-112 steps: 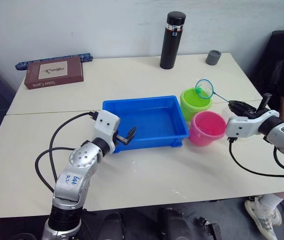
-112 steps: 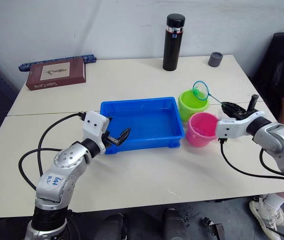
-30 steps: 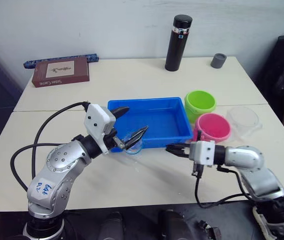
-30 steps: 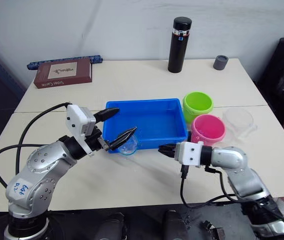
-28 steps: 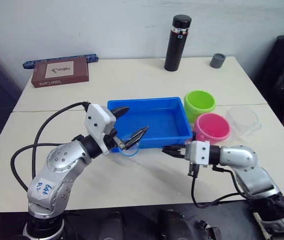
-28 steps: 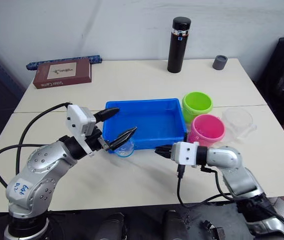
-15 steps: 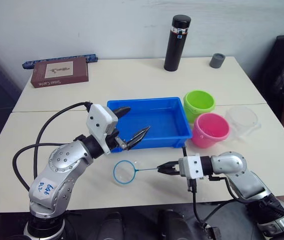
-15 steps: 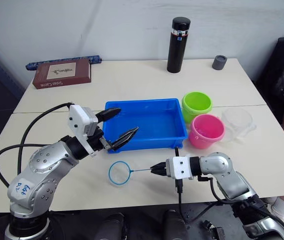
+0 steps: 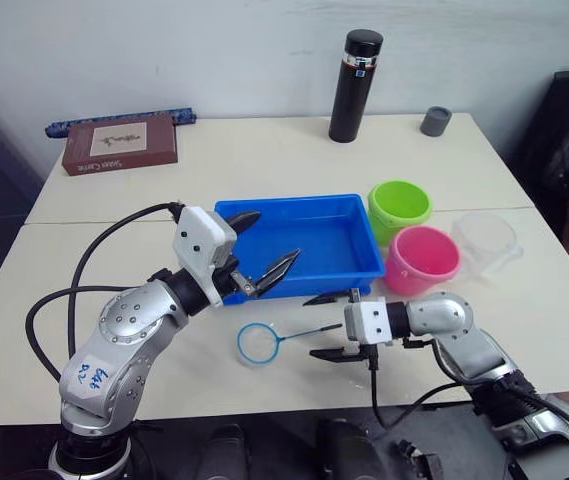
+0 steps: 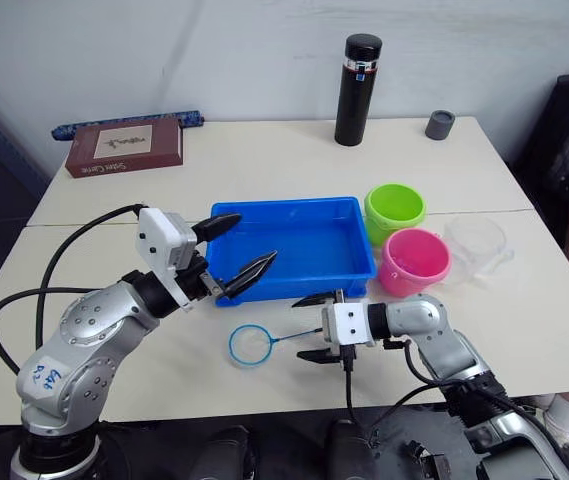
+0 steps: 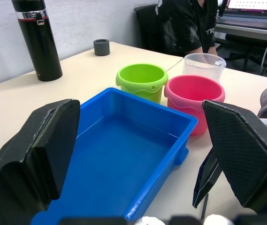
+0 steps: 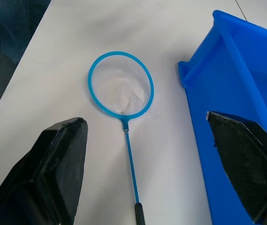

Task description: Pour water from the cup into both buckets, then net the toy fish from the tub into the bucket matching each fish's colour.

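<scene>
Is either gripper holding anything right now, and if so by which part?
Nothing is held. The right gripper is open around the net handle's end on the table; the left gripper is open, empty.

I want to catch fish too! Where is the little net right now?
The net lies flat on the table, just in front of the blue tub. It sits between the two grippers, its handle pointing at the open right gripper.

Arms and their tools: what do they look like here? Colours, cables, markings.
Both arms are silver-grey metal with rounded joints and a white block at each wrist. Each tool, left tool and right tool, has two black, tapered, pointed fingers. Black cables loop from each wrist back along the arm. The left arm carries a white sticker with blue handwriting.
</scene>
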{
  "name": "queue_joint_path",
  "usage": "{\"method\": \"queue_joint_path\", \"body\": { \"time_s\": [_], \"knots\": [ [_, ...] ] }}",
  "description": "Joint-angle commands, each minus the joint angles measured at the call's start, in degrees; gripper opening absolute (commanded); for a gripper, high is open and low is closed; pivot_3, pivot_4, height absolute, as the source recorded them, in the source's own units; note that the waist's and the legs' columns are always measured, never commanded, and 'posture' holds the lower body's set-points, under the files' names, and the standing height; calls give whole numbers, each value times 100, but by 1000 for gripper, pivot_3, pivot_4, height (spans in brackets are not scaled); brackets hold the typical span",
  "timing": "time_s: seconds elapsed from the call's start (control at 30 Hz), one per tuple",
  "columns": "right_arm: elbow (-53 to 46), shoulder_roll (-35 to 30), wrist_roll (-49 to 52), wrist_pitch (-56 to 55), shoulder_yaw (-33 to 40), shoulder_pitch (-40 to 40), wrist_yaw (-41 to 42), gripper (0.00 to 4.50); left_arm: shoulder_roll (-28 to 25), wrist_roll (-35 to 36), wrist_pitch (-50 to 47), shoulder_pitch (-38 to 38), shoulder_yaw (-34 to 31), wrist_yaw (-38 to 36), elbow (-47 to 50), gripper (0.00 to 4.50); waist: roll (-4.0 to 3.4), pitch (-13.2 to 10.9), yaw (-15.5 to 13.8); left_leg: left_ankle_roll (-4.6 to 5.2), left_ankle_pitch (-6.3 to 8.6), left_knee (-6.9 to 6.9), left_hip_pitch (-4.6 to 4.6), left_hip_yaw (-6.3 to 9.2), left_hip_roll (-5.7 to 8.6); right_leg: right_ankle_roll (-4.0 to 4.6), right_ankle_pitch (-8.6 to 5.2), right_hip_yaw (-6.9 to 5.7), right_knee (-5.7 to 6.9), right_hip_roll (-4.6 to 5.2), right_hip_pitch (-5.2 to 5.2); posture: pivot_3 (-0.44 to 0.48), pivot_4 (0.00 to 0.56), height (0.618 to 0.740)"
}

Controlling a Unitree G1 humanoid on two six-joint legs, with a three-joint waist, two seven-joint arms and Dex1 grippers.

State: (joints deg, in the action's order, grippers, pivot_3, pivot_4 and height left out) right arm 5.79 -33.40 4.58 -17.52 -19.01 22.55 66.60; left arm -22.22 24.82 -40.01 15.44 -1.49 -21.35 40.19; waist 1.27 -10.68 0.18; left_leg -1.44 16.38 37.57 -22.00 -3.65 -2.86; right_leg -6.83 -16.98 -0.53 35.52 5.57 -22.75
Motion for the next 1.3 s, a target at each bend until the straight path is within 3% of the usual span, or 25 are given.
{"method": "queue_joint_path", "body": {
  "time_s": [0.03, 0.17, 0.43, 0.57, 0.7, 0.93, 1.3],
  "knots": [
    [-3, -59, 19, -157, 195, 121, -66, 4022, 29, 74, 111, 89, 28, 17, 200, 4500, 0, 0, 3, 0, 0, 0, 0, 0, 0, 0, 0, 0, 0, 0, 0, 0, 150, 740],
    [-201, -142, 190, 153, 604, 382, -311, 4022, 40, 39, 162, 97, 44, 21, 131, 4500, 0, 0, 5, 0, 0, 1, 0, 0, 0, 0, 0, 0, 1, 0, 0, 0, 150, 740],
    [-1564, -414, 792, 1979, 1690, 739, -1145, 4022, 141, -118, 255, 32, -116, 282, -112, 4500, 0, 0, 0, -2, 1, -7, 0, 1, -3, 2, -1, -2, -2, 1, -2, 0, 150, 740],
    [-2079, -183, 1010, 3504, 2468, 886, -2483, 4022, 309, -256, 319, -33, -316, 660, -303, 4500, 0, 0, -2, -1, 2, -7, -3, 1, -2, 2, -1, -2, -4, 6, -3, 0, 150, 740],
    [-1981, 163, 614, 4212, 2760, 935, -3676, 4022, 426, -452, 335, 0, -365, 944, -505, 4500, 0, 0, 4, 0, 2, -9, -4, 3, -2, 3, -1, -5, -5, 8, -3, 0, 150, 740],
    [-1681, 632, -20, 4377, 2905, 788, -5122, 4022, 629, -767, 549, -58, -418, 1291, -841, 4500, -1, 0, 3, 1, 1, -20, -17, -4, 0, 3, -1, -3, -6, 9, -23, 0, 150, 740],
    [-1453, 942, -442, 4030, 2880, 454, -5828, 4022, 706, -1172, 851, -313, -394, 1449, -1205, 4500, -1, 0, 14, 2, 0, -31, -27, -13, 0, 3, -1, -1, -4, 7, -47, 0, 150, 740]
  ]
}}
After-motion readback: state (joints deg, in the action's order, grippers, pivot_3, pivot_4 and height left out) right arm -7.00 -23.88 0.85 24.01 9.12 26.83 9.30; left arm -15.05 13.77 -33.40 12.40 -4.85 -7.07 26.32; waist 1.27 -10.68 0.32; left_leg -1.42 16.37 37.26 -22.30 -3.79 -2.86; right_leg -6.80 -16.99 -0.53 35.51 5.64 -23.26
